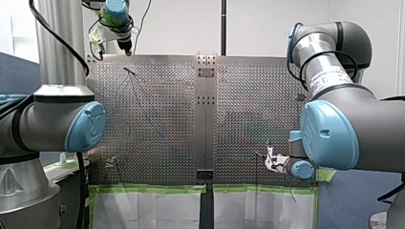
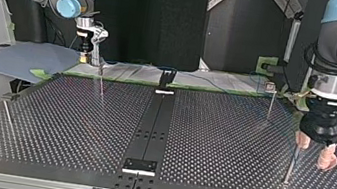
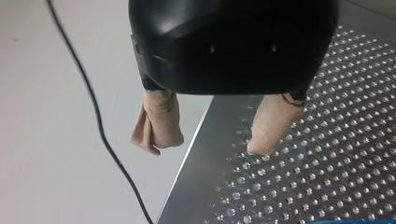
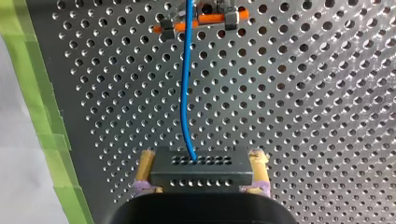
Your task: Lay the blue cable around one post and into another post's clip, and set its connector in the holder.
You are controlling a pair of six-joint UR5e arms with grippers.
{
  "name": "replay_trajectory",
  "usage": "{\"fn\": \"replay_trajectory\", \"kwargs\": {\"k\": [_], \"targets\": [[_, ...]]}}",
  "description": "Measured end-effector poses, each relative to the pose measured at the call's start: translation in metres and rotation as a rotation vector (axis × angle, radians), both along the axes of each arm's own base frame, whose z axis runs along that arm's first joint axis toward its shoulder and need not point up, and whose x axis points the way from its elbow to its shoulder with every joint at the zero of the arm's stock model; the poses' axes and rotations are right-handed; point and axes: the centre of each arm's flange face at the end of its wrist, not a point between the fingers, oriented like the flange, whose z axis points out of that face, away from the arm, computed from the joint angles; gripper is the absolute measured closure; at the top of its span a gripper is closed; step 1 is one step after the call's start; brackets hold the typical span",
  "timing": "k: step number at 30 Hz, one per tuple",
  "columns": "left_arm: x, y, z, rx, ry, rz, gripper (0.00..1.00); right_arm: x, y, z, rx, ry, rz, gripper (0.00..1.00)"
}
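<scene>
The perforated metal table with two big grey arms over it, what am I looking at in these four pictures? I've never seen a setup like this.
These are two robot arms working at a perforated metal table. One picture looks from behind the arms, one faces them from across the table, and two come from cameras on their wrists. On the table stand thin metal posts. The right gripper, with yellowish pads, is shut on a dark grey block connector. A thin blue cable runs from the connector to an orange and metal clip ahead. The left gripper, black with beige padded fingers, is open and empty, and hangs over the table's edge.
</scene>
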Motion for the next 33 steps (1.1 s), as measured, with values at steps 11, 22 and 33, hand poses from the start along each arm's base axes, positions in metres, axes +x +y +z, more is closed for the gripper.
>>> {"fn": "replay_trajectory", "kwargs": {"k": [11, 22, 33], "targets": [[0.0004, 0.0034, -0.0004, 0.119, 0.026, 0.042, 0.0, 0.0015, -0.0003, 0.0005, -0.002, -0.001, 0.003, 0.96], [0.0011, 0.0004, -0.0005, 0.212, 0.045, 0.005, 0.0, 0.0018, -0.0007, 0.0007, -0.002, -0.004, 0.006, 0.96], [0.001, -0.005, -0.0001, 0.314, 0.06, -0.032, 0.0, 0.0016, 0.0003, 0.0, 0.005, 0.0, 0.006, 0.96]]}}
